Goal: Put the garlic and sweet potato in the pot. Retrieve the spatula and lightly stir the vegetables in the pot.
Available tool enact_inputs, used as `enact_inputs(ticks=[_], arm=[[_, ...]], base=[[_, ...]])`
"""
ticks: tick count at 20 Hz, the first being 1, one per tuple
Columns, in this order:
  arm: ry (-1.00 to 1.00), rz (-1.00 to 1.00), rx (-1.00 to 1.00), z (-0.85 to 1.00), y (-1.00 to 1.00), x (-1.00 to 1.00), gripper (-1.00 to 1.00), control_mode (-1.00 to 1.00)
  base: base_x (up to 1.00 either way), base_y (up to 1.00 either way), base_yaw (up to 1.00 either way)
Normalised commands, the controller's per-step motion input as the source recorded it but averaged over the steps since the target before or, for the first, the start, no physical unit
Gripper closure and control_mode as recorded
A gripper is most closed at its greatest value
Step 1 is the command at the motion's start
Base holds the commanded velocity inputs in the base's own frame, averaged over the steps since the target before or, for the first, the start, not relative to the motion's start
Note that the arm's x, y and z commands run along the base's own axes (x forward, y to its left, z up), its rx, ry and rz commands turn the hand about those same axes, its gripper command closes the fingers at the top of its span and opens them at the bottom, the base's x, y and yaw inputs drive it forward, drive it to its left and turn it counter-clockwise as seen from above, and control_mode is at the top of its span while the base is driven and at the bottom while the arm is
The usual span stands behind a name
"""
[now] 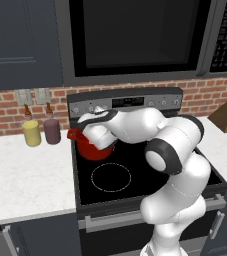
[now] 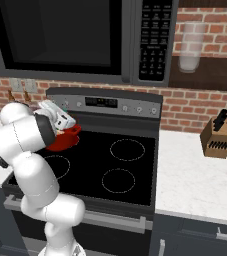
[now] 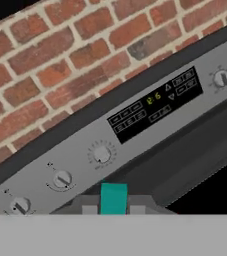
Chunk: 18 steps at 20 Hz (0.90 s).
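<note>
The red pot (image 1: 86,148) sits on the stove's back left burner, also seen from the other side as the pot (image 2: 66,140). My hand (image 1: 100,131) hovers right over it and covers most of its opening. In the hand view my gripper (image 3: 113,209) is shut on the teal-green handle of the spatula (image 3: 113,197), which rises between the two fingertips. The spatula's head is out of view. The garlic and the sweet potato are hidden. The hand view looks toward the stove's control panel (image 3: 155,106) and the brick wall.
A yellow jar (image 1: 31,133) and a maroon jar (image 1: 52,131) stand on the counter left of the stove. A knife block (image 2: 218,136) sits on the right counter. The microwave (image 1: 135,35) hangs low above the stove. Three other burners are bare.
</note>
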Motion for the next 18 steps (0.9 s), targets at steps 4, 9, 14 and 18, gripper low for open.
enact_inputs(ticks=[4,9,14,18], arm=[[-0.3,-0.14,-0.34,-0.11,0.04,0.0,1.0,-1.0],[-0.33,-0.08,-0.26,-0.18,0.41,0.0,1.0,-1.0],[-0.25,-0.06,-0.19,-0.18,0.64,0.0,1.0,-1.0],[-0.04,-0.05,-0.04,-0.08,0.77,-0.23,1.0,-1.0]], base=[[0.0,0.0,0.0],[0.0,0.0,0.0],[0.0,0.0,0.0],[0.0,0.0,0.0]])
